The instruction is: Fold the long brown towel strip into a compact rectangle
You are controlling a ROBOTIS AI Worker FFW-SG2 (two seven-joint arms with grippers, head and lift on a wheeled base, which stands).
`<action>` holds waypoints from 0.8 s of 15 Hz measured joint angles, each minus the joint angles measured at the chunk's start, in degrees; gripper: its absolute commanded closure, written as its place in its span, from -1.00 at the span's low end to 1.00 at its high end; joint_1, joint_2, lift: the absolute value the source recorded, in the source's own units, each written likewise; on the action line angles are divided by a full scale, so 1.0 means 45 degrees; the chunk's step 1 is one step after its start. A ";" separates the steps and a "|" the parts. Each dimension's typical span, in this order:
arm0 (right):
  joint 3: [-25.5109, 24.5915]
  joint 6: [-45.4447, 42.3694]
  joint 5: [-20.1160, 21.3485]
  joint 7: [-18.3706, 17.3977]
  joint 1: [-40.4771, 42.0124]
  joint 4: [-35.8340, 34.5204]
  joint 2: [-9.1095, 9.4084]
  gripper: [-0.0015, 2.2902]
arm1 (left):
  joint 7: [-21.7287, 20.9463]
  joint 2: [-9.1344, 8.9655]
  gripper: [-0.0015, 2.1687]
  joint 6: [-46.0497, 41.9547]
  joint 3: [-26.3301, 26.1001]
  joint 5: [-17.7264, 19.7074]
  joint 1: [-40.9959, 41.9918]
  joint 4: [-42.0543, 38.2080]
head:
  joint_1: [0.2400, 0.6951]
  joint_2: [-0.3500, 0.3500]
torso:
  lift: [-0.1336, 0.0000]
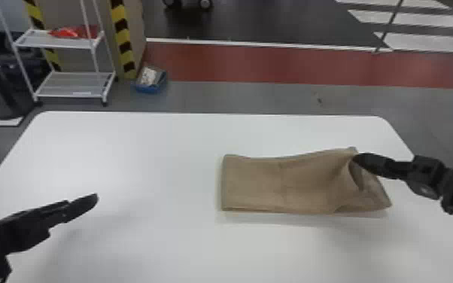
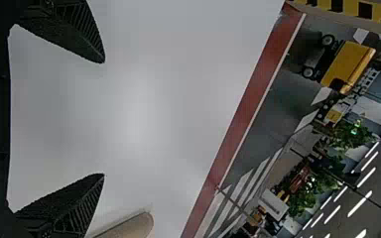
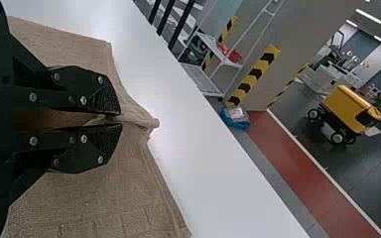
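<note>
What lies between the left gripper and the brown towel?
In the head view, just bare white tabletop lies between the left gripper and the towel.

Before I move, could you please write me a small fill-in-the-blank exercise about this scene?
The claw gripping the towel is the robot's ____ one.
The other claw is ____, not shut.
The towel has the colour ____.
The table has the colour ____.

Missing words: right; open; brown; white.
</note>
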 measured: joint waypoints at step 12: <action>-0.0192 -0.0500 0.0277 -0.0003 -0.0176 0.0887 -0.0801 -0.13 | 0.0001 0.0031 -0.94 -0.0040 0.0024 -0.0034 -0.0016 0.0174 | 1.00 -0.38 | -0.80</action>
